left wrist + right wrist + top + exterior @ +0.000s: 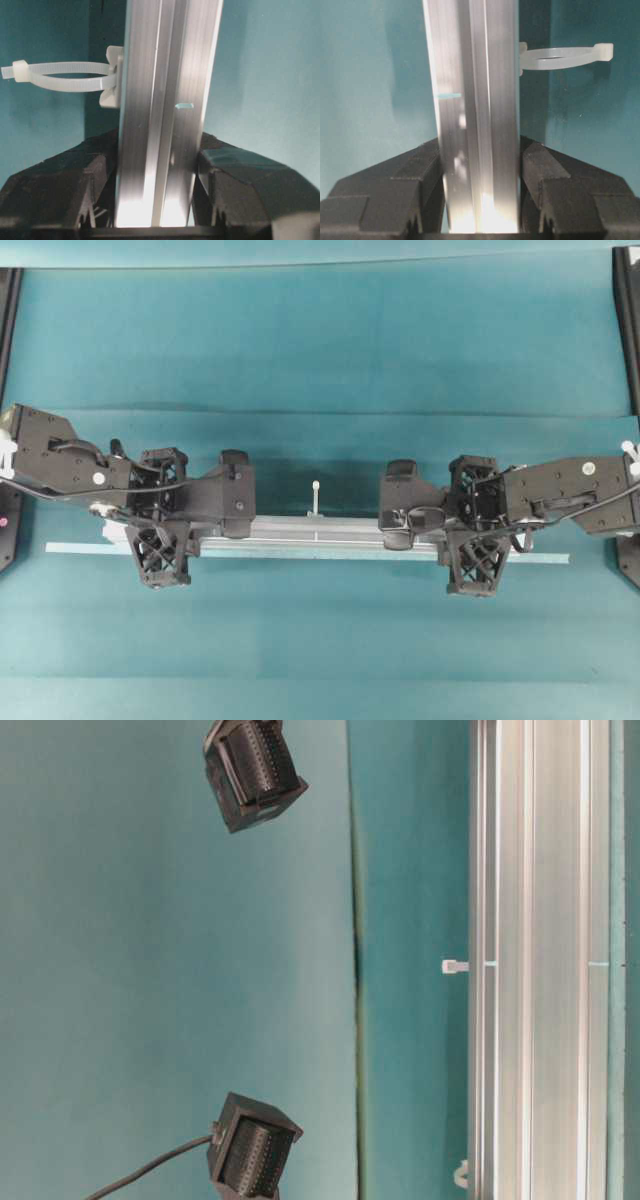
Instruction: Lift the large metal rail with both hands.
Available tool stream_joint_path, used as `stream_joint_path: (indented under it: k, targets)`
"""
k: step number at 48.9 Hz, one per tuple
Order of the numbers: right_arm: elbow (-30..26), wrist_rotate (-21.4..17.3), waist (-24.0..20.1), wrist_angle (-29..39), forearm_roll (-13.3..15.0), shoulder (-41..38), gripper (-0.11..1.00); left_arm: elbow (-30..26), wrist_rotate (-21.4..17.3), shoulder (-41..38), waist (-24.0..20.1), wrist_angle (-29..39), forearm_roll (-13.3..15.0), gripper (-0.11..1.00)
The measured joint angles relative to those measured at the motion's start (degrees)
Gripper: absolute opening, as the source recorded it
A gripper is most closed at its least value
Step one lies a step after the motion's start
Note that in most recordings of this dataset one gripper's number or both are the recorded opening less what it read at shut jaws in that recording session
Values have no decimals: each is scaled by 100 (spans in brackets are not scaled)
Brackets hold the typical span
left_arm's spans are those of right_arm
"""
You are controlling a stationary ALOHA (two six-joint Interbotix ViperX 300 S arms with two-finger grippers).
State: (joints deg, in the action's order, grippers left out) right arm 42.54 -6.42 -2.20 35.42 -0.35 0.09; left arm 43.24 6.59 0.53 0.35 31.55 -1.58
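The large metal rail [320,530] is a long grooved silver bar running left to right across the teal cloth. My left gripper [232,528] is shut on it left of centre. My right gripper [400,530] is shut on it right of centre. In the left wrist view the rail [160,100] runs straight between the black pads of the gripper [157,170], which press both its sides. The right wrist view shows the rail [475,75] clamped the same way by the gripper [480,165]. Its shadow falls to one side on the cloth. White zip ties [316,495] [60,75] [565,56] stick out from the far side.
A thin pale tape strip [80,548] lies flat on the cloth just in front of the rail and is longer. Black frame posts [8,300] [628,320] stand at the left and right table edges. A fold [320,412] crosses the cloth behind the arms.
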Motion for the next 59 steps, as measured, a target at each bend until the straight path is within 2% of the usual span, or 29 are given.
stream_joint_path:
  k: [38,59]
  targets:
    - [53,26,70,-176,26,18,39,79,-18,26,-18,-123,0,36]
    - [167,26,97,-431,-79,44,40,158,-18,53,26,-290,0,36]
